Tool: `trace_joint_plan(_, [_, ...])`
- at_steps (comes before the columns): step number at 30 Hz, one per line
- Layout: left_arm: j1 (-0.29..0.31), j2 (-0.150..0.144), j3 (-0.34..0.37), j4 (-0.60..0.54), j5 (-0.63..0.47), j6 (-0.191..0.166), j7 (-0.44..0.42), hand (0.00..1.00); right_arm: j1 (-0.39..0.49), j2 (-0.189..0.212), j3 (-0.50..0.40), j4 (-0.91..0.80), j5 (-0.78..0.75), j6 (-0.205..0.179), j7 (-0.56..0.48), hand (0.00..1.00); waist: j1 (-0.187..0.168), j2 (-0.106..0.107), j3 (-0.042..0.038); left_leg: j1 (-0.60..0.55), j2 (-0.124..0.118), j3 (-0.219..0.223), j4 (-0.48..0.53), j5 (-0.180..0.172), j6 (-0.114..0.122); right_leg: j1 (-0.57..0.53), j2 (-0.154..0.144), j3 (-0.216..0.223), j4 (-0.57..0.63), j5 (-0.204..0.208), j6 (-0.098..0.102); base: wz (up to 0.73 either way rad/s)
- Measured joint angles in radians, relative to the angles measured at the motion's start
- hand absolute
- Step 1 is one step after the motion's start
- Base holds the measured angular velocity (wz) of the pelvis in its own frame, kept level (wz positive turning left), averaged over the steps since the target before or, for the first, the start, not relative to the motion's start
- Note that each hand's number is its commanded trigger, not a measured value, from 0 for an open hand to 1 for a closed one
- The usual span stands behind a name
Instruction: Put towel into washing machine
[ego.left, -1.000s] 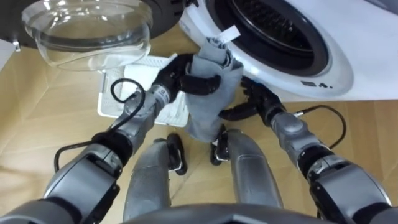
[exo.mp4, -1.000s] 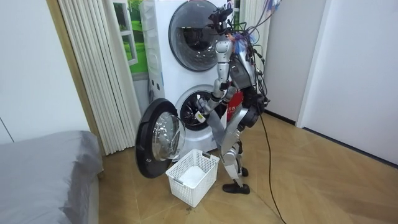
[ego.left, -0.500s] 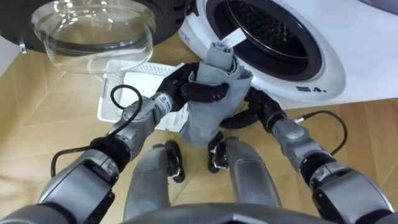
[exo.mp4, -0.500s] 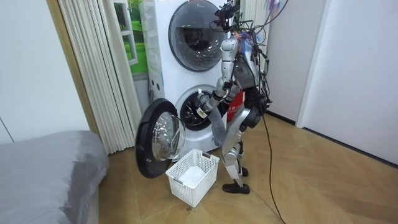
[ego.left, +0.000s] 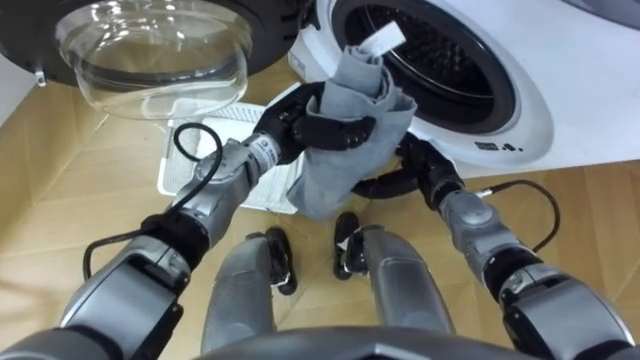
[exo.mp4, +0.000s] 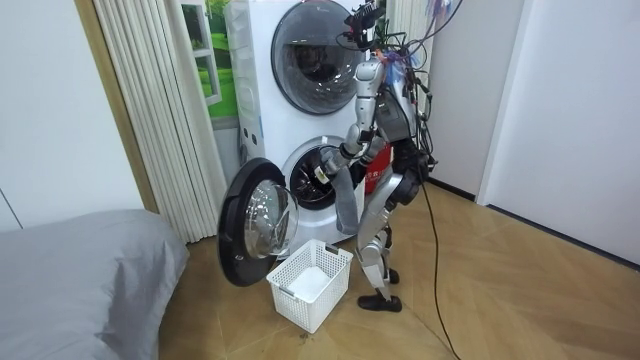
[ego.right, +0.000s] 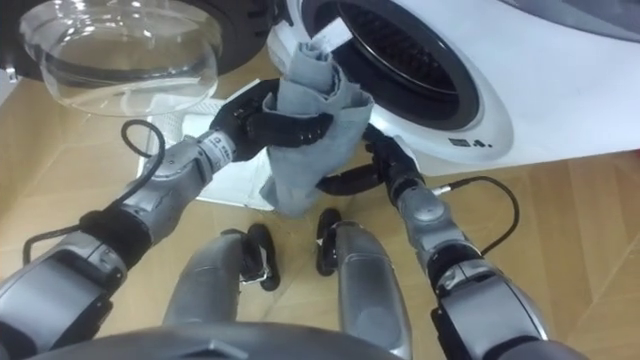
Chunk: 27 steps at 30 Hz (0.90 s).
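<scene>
Left eye view: my left robot hand (ego.left: 292, 126) grips the grey towel (ego.left: 345, 165) up high, right by the hole (ego.left: 450, 55) of the washing machine (ego.left: 560, 80), ready to push in. My right robot hand (ego.left: 408, 160) is wide open beside it; it does not grip. Room view: the door (exo.mp4: 255, 225) stands wide open. Right eye view: past the rim (ego.right: 440, 132), the hole looks roomy.

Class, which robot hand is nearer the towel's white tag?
Left. The left robot hand grips the towel just below the tag; the right robot hand sits lower, beside its hanging part.
</scene>
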<state>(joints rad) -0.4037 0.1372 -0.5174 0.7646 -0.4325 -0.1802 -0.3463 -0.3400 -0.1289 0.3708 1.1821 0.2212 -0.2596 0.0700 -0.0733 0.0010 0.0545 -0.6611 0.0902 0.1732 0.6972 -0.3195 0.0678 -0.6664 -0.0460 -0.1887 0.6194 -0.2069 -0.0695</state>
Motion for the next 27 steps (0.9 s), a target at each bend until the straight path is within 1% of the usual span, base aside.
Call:
trace_joint_plan(1, [0.000,0.000,-0.001,-0.023,0.059,0.000,0.006,1.00,0.002,0.000,0.002,0.006,0.003,0.000,0.001,0.00,0.003,0.000,0.0000,0.001,0.000,0.009,-0.005,0.001,0.000,-0.005,0.000,0.007,-0.001,0.000,0.000,-0.08])
trace_joint_plan(3, [0.000,0.003,-0.001,-0.044,0.105,0.000,0.012,1.00,0.002,-0.001,0.011,0.008,0.009,0.001,0.007,0.00,0.000,0.002,0.0014,0.003,0.000,0.018,-0.009,0.002,-0.001,-0.013,0.000,0.019,0.004,0.000,0.000,-0.13])
trace_joint_plan(4, [-0.001,0.006,-0.004,-0.054,0.127,0.000,0.016,1.00,0.004,-0.003,0.023,0.008,0.009,0.000,0.008,0.00,-0.007,0.007,0.0033,0.002,0.000,0.018,-0.009,0.002,-0.002,-0.014,0.000,0.019,0.004,0.000,0.000,-0.07])
trace_joint_plan(6, [-0.002,0.012,-0.018,-0.067,0.153,-0.001,0.018,1.00,0.011,-0.010,0.041,0.007,0.006,0.001,0.013,0.00,-0.008,0.008,0.0038,0.000,0.000,0.017,-0.009,0.003,-0.003,-0.015,0.001,0.017,0.003,-0.001,-0.001,0.00])
trace_joint_plan(8, [-0.002,0.013,-0.029,-0.079,0.152,-0.004,0.018,1.00,0.016,-0.020,0.047,0.007,-0.006,0.014,0.021,0.00,-0.006,0.011,0.0058,-0.002,0.000,0.016,-0.009,0.003,-0.003,-0.016,0.000,0.014,0.003,-0.002,-0.001,0.04])
trace_joint_plan(9, [-0.003,0.014,-0.033,-0.080,0.152,-0.014,0.018,1.00,0.018,-0.025,0.049,0.007,-0.015,0.022,0.028,0.00,-0.005,0.014,0.0072,-0.002,0.000,0.016,-0.008,0.003,-0.003,-0.016,-0.001,0.013,0.004,-0.003,-0.001,0.00])
trace_joint_plan(13, [-0.003,0.015,-0.038,-0.080,0.151,-0.016,0.018,1.00,0.019,-0.029,0.050,0.007,-0.031,0.022,0.044,0.00,-0.005,0.020,0.0079,-0.006,-0.001,0.016,-0.005,0.003,-0.002,-0.020,-0.003,0.012,0.009,-0.004,-0.001,0.00])
trace_joint_plan(16, [-0.003,0.014,-0.038,-0.080,0.150,-0.017,0.018,1.00,0.019,-0.030,0.051,0.007,-0.031,0.022,0.043,0.00,-0.006,0.020,0.0079,-0.008,-0.003,0.016,-0.003,0.003,-0.002,-0.024,-0.006,0.013,0.017,-0.006,-0.001,0.00])
trace_joint_plan(21, [-0.003,-0.001,-0.042,-0.087,0.155,-0.022,0.015,1.00,0.020,-0.026,0.070,0.007,-0.034,0.022,0.047,0.00,-0.006,0.020,0.0078,-0.009,-0.007,0.015,-0.004,0.004,-0.002,-0.028,-0.009,0.016,0.023,-0.010,-0.001,0.01])
trace_joint_plan(24, [-0.002,-0.010,-0.044,-0.093,0.218,-0.024,0.014,1.00,0.019,-0.022,0.070,0.008,-0.046,0.022,0.056,0.00,-0.004,0.020,0.0078,-0.009,-0.007,0.015,-0.005,0.004,-0.002,-0.028,-0.009,0.016,0.023,-0.010,-0.001,0.00])
trace_joint_plan(27, [-0.003,-0.011,-0.071,-0.098,0.253,-0.024,0.015,1.00,0.014,-0.018,0.070,0.016,-0.038,0.022,0.053,0.00,-0.004,0.020,0.0077,-0.009,-0.008,0.015,-0.005,0.004,-0.002,-0.028,-0.009,0.016,0.021,-0.010,-0.001,0.00])
